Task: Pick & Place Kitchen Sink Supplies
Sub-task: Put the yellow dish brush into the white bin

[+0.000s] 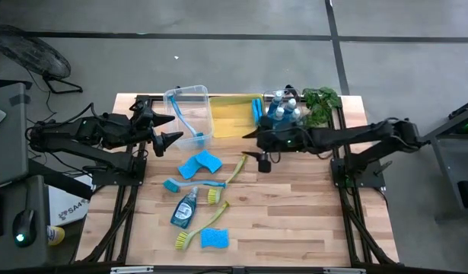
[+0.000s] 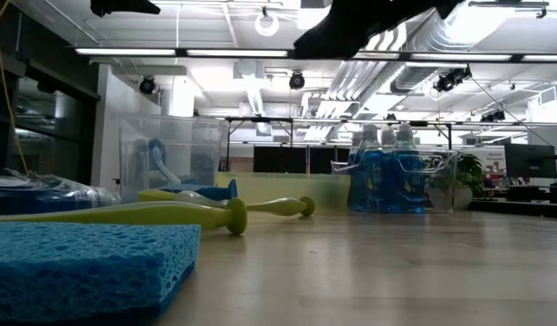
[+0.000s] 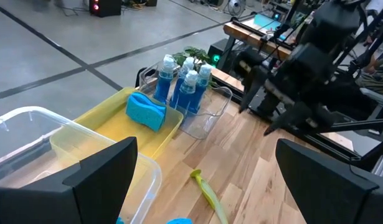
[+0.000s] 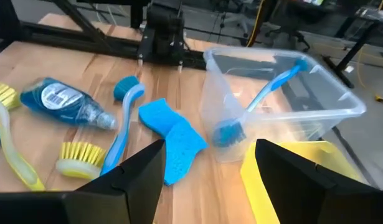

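Note:
On the table lie two blue sponges (image 1: pixel 200 163), a blue brush (image 1: pixel 186 185), a soap bottle (image 1: pixel 184 209), two yellow-green brushes (image 1: pixel 234 170) (image 1: pixel 200 228) and another sponge (image 1: pixel 214 238). A blue brush (image 4: pixel 261 97) leans inside the clear bin (image 1: pixel 189 113). Two sponges sit in the yellow bin (image 1: pixel 232 116), and several bottles (image 3: pixel 182 79) stand in a second clear bin (image 1: pixel 284 111). My left gripper (image 1: pixel 167 129) hangs open beside the clear bin. My right gripper (image 1: pixel 256 146) hovers open near the yellow bin's front, above the table.
A leafy plant (image 1: pixel 322 99) stands at the far right corner to the right of the bottle bin. The three bins line the far edge. Bare wood lies on the table's right half (image 1: pixel 310 213). The near sponge (image 2: pixel 79 263) fills the low view's foreground.

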`<state>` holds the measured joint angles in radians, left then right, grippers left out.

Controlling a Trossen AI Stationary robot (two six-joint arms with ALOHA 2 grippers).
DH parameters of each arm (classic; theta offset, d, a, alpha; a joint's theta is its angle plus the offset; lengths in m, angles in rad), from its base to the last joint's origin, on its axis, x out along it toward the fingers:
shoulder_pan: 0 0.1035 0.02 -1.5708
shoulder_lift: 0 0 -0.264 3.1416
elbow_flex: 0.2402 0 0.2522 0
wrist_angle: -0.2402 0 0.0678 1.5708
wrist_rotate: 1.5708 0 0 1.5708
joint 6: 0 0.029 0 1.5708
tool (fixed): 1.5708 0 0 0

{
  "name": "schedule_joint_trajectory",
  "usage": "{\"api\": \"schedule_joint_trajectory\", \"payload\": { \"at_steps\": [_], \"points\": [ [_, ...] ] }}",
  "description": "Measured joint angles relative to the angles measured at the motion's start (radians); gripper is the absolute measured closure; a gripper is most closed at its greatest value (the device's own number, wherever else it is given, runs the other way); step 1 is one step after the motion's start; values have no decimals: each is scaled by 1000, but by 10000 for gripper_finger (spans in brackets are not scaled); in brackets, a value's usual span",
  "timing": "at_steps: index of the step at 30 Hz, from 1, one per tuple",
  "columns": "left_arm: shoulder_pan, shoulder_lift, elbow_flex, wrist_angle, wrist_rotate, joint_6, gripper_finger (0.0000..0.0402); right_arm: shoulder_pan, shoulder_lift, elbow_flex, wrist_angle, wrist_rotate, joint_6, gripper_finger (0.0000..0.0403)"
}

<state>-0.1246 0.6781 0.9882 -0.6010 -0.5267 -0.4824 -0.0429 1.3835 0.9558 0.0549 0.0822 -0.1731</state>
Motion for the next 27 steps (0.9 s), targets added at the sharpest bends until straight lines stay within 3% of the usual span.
{"api": "schedule_joint_trajectory", "payload": {
  "at_steps": [6,14,27],
  "points": [
    [0,0,0,0,5,0,26,-1,119,132,-174,-35,-25,162],
    [0,0,0,0,6,1,26,-9,310,304,-401,-116,-260,163],
    [0,0,0,-1,16,1,26,-9,507,355,-470,-188,-397,163]
  ]
}}
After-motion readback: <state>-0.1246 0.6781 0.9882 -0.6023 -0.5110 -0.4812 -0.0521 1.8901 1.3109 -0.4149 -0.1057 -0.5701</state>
